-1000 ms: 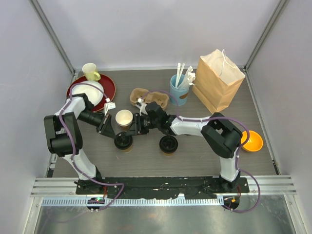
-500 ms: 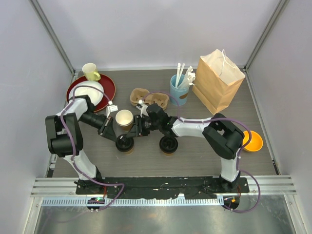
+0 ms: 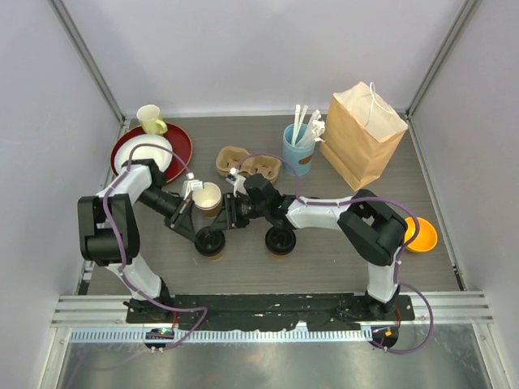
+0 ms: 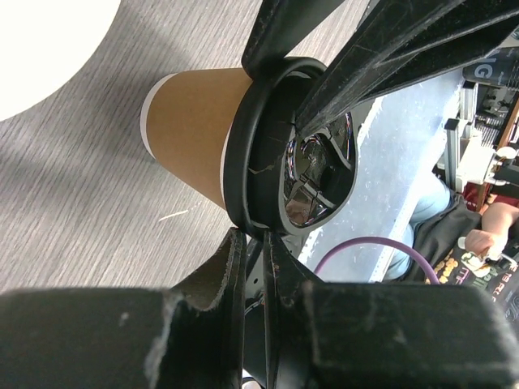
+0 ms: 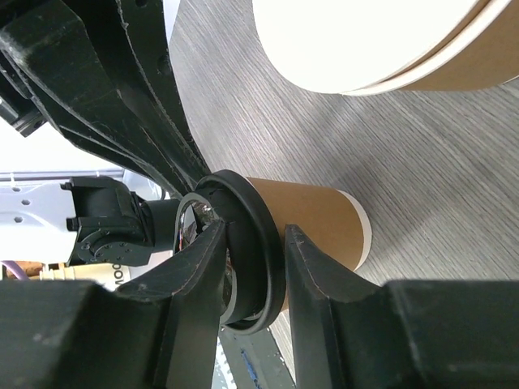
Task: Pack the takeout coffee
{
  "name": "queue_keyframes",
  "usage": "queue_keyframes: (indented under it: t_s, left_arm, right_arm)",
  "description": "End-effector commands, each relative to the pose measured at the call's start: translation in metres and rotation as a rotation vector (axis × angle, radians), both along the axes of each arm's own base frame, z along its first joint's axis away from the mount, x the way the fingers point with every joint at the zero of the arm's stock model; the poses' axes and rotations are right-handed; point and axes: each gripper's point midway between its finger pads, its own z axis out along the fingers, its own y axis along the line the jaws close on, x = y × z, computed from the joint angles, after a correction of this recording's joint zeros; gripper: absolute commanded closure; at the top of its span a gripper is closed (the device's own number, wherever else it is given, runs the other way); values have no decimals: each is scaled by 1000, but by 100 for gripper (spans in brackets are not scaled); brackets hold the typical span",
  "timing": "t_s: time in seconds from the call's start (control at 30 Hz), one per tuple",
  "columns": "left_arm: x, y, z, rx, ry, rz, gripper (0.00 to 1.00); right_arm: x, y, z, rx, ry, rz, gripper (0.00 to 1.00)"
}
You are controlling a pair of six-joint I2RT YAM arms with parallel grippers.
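Nearest you, in the lower middle of the top view, both grippers meet on one takeout coffee: the near lidded cup stands upright on the table, with your left gripper reaching its black lid from the left and your right gripper from the upper right. The right jaws are clamped on the lid's edge, one finger across the top face and the other under the rim against the tan wall. That hold reads as steadying the lid or pressing it home rather than a carry. The left jaws are drawn nearly together with the rim running into the slit between them, so they look to be pinching the opposite edge, likely to stop the cup turning or tipping. Just to the right, the second lidded cup stands apart from both grippers, capped, nothing touching it. Just beyond, near frame centre, the lidless cup sits close beside the grippers, so mind it when you lift. Further up, the pulp carrier lies with its wells facing up, close enough to be the probable destination. At the upper right the paper bag stands upright, well apart, presumably for last
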Motion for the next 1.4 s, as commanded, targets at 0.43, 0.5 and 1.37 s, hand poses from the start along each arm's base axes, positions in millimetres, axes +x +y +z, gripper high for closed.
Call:
queue_keyframes:
  t_s: [0.43,0.5,1.37]
  left_arm:
    - [-5,1,43,-60,-13,-7,52]
    - [-5,1,45,-59,-21,-7,50]
    - [44,11,68,88,-241,158,29]
  right_arm:
    - [9,5,26,17,-76,-21,58]
    - [7,7,31,23,-84,-12,55]
    - [50,-53,183,-195,-634,0,9]
